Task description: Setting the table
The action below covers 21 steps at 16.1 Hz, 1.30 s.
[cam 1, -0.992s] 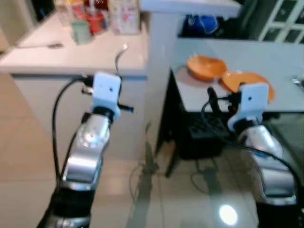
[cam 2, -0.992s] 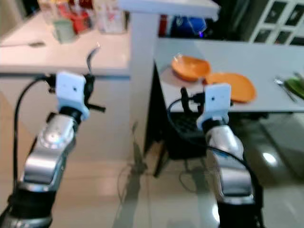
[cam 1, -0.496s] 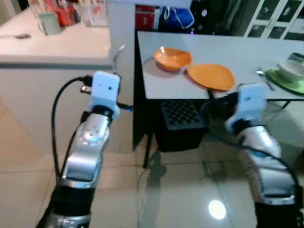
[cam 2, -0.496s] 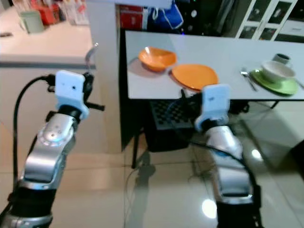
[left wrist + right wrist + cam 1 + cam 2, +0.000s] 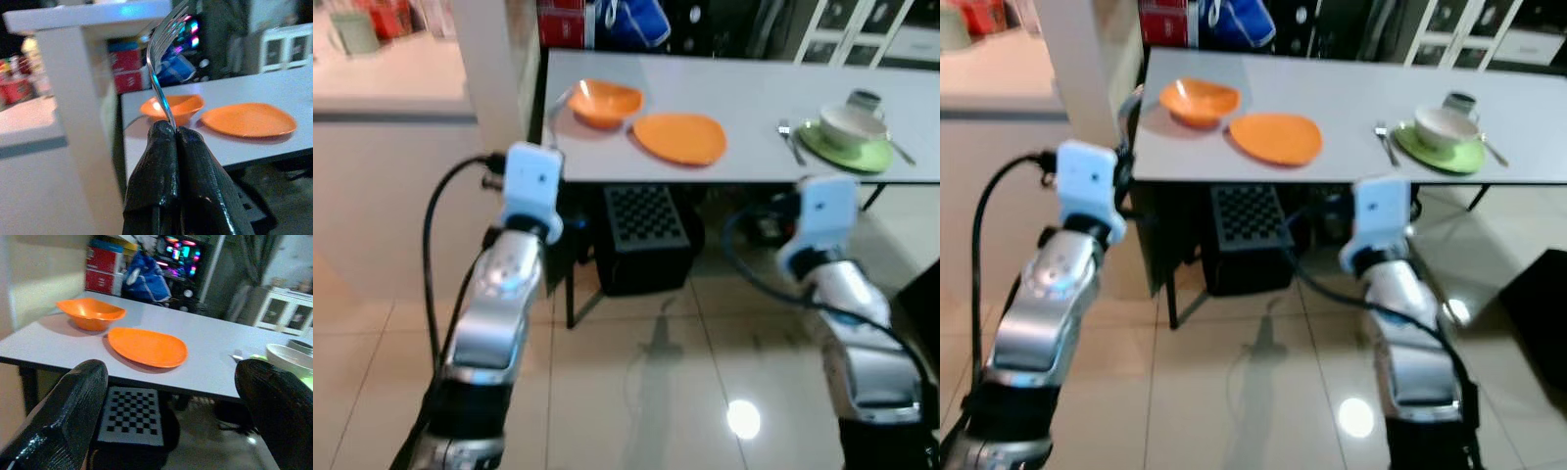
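Observation:
My left gripper (image 5: 174, 131) is shut on the handle of a metal fork (image 5: 163, 54), whose tines point up; the fork (image 5: 558, 110) also pokes up above my left wrist. My right gripper (image 5: 171, 374) is open and holds nothing, a little above table height. On the grey table (image 5: 744, 93) ahead lie an orange bowl (image 5: 605, 101) and an orange plate (image 5: 679, 137) side by side. Further right is a green plate (image 5: 862, 155) with a white bowl (image 5: 847, 122) on it, a fork (image 5: 790, 143) to its left and another utensil (image 5: 901, 152) to its right.
A white pillar (image 5: 494, 59) and a pale counter (image 5: 382, 83) stand to the left of the table. A black perforated crate (image 5: 644, 235) sits under the table on the glossy tiled floor (image 5: 636, 392). A cup (image 5: 864, 100) stands behind the green plate.
The whole view has swung from the counter toward the table, which now sits centred and slightly farther away, with the green place setting in sight. Both arms keep their pose; the fork stays gripped.

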{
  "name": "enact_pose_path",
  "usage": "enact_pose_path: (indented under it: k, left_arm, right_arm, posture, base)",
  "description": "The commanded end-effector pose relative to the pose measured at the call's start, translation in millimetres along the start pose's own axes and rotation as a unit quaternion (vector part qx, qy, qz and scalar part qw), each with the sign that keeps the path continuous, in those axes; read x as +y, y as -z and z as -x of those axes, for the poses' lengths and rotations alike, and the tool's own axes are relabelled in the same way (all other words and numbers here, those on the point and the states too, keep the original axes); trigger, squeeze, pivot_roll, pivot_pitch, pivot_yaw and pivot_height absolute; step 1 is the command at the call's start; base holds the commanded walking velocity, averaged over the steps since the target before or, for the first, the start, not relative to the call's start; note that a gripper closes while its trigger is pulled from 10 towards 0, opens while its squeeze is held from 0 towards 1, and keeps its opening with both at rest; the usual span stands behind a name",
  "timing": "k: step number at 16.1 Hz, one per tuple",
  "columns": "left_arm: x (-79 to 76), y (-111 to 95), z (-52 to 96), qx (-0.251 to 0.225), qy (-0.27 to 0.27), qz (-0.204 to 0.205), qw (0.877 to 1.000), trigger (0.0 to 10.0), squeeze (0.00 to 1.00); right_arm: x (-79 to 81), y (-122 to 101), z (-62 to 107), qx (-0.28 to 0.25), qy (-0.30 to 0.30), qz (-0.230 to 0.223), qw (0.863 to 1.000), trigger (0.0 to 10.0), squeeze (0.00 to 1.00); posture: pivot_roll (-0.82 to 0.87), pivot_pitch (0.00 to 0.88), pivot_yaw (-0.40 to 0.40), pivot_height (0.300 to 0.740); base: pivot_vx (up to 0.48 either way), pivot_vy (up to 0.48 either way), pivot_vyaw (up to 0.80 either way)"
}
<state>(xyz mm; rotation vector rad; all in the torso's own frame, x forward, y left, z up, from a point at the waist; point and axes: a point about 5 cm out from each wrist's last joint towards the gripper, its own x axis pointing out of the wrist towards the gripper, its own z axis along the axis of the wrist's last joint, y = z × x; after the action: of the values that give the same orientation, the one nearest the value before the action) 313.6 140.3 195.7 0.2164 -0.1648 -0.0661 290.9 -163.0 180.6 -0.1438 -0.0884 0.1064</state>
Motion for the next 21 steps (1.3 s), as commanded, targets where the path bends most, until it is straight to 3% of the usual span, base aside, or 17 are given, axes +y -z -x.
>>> enact_pose_path:
  k: [1,4,6,12,15,21]
  left_arm:
    - [-0.4,-4.5,-2.0,-0.002,-0.007,0.006,1.0,10.0,0.0]
    - [-1.0,-7.1,0.5,-0.018,0.015,0.004,1.0,10.0,0.0]
    - [-1.0,-12.9,-1.7,-0.039,0.023,0.033,0.998,10.0,0.0]
    - [2.1,-5.9,1.5,-0.021,0.018,0.033,0.999,10.0,0.0]
    - [0.5,-4.8,-0.5,-0.017,0.017,0.035,0.999,10.0,0.0]
    - [6.8,-1.6,-0.1,-0.006,0.006,0.031,0.999,10.0,0.0]
  right_arm:
    - [-7.2,-0.9,1.0,0.001,0.011,0.004,1.0,10.0,0.0]
    - [-1.9,-1.0,0.8,0.002,0.006,0.001,1.0,10.0,0.0]
    - [-3.7,-1.0,1.0,0.006,0.008,-0.014,1.0,10.0,0.0]
    - [0.1,3.9,1.5,0.017,-0.001,-0.024,1.0,10.0,0.0]
    - [-5.7,4.6,1.9,0.021,0.0,-0.016,1.0,10.0,0.0]
    - [-0.3,1.3,2.4,0.013,-0.015,-0.007,1.0,10.0,0.0]
  posture:
    - [0.03,0.0,-0.042,0.74]
    - [0.02,0.0,-0.038,0.74]
    - [0.02,0.0,-0.039,0.74]
    - [0.02,0.0,-0.04,0.74]
    - [0.02,0.0,-0.048,0.74]
    - [0.01,0.0,-0.043,0.74]
  base:
    - [0.0,0.0,0.0]
    - [0.0,0.0,0.0]
    - [0.137,0.0,0.0]
    - [0.324,0.0,-0.38]
    - [0.346,0.0,-0.64]
    - [0.344,0.0,0.0]
